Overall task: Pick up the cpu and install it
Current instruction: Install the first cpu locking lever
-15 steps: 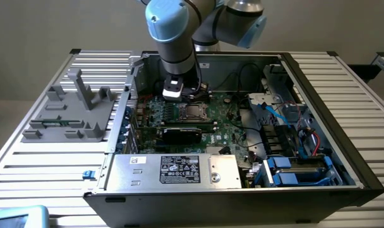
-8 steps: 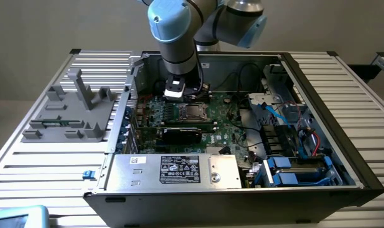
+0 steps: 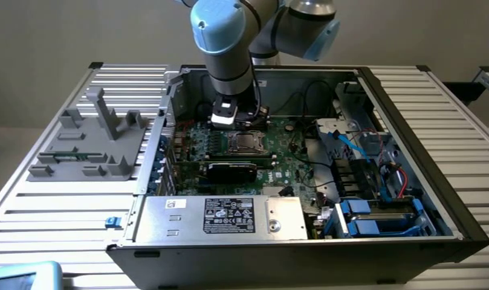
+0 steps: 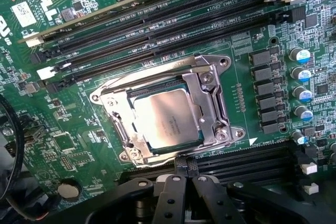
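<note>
While the arm (image 3: pixel 228 54) hangs low inside the open computer case (image 3: pixel 405 151), the fingers (image 4: pixel 185 167) sit pressed together, tips meeting in a narrow point with nothing between them. And there is the cpu (image 4: pixel 169 121), lying flat in its socket (image 4: pixel 210 106) on the green motherboard (image 4: pixel 73 145), silver top facing up, framed by the shiny metal bracket. The fingertips hover just beside the socket's edge, close to the cpu but not touching it; the chip lies clear of them, just beyond the tips, over the bracket's rim. A row of long black memory slots (image 4: pixel 157 30) runs along the far side of the socket from the fingers, and another dark slot (image 4: pixel 247 158) lies right next to the fingertips.

From the exterior view, the gripper (image 3: pixel 228 121) is down over the board just behind the socket (image 3: pixel 246 142), near the back of the case. The case rests on a ribbed metal worktop (image 3: pixel 58 211), and a grey plastic block (image 3: pixel 95 145) with upright posts stands well apart on the exterior view's left, outside the case. The power supply (image 3: pixel 224 217) with its label fills the near side.
</note>
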`<state>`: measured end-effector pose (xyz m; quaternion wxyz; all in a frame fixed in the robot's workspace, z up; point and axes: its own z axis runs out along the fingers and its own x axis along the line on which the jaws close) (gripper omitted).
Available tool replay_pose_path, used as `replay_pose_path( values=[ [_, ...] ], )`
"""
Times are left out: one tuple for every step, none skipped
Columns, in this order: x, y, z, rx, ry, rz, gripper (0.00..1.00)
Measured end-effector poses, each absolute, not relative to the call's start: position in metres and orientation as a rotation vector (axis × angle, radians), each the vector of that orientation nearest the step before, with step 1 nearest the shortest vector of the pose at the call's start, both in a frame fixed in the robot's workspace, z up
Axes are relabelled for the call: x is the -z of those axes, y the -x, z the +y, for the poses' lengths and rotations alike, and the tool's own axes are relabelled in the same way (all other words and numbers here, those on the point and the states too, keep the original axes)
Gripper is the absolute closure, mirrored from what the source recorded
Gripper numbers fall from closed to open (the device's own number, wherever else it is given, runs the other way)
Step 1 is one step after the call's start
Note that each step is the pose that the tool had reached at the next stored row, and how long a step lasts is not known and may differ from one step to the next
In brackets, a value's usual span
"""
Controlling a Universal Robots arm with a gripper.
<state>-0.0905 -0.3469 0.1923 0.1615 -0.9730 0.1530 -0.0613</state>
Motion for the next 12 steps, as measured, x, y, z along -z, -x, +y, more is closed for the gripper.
replay_pose_path(
  values=[
    [-0.1923, 0.0904, -0.3469, 0.175, 2.777, 0.438, 0.89],
    [-0.1923, 0.0904, -0.3469, 0.175, 2.777, 0.438, 0.89],
    [-0.1923, 0.0904, -0.347, 0.176, 2.777, 0.439, 0.89],
    [-0.1923, 0.0904, -0.347, 0.176, 2.777, 0.44, 0.89],
    [-0.1923, 0.0904, -0.347, 0.176, 2.777, 0.441, 0.89],
    [-0.1923, 0.0903, -0.347, 0.176, 2.777, 0.441, 0.89],
    [-0.1923, 0.0902, -0.3471, 0.176, 2.777, 0.443, 0.89],
    [-0.1923, 0.09, -0.3472, 0.176, 2.777, 0.443, 0.89],
    [-0.1923, 0.0899, -0.3475, 0.176, 2.777, 0.444, 0.89],
    [-0.1923, 0.0897, -0.3478, 0.176, 2.776, 0.444, 0.89],
    [-0.1923, 0.0896, -0.3478, 0.177, 2.776, 0.445, 0.89],
    [-0.1923, 0.0894, -0.3478, 0.176, 2.777, 0.445, 0.89]
  ],
)
